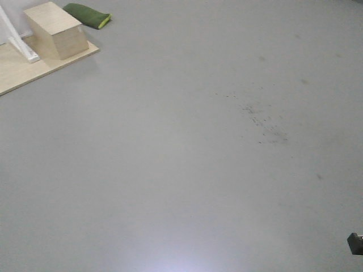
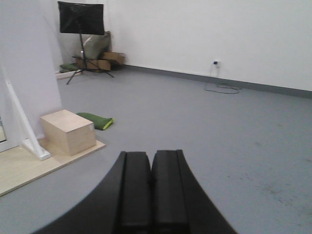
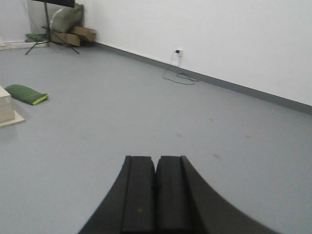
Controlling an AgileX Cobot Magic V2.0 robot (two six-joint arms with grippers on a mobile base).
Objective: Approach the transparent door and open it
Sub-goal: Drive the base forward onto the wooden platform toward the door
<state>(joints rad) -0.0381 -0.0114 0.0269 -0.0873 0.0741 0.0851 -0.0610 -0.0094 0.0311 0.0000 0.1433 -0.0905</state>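
The transparent door is out of view except for its edge at the far left of the left wrist view. My left gripper (image 2: 151,155) is shut and empty, its black jaws pressed together, pointing over grey floor. My right gripper (image 3: 156,160) is shut and empty too, pointing over grey floor toward a white wall. Neither gripper shows in the front view, apart from a small dark part (image 1: 355,243) at the lower right edge.
A pale wooden box (image 1: 55,29) stands on a wooden board (image 1: 17,68) at the left, also in the left wrist view (image 2: 68,130). A green cushion (image 1: 87,15) lies behind it. A white slanted bar (image 2: 22,122) leans by a white wall. A black stand (image 2: 81,24) and a cable (image 3: 179,76) lie farther off.
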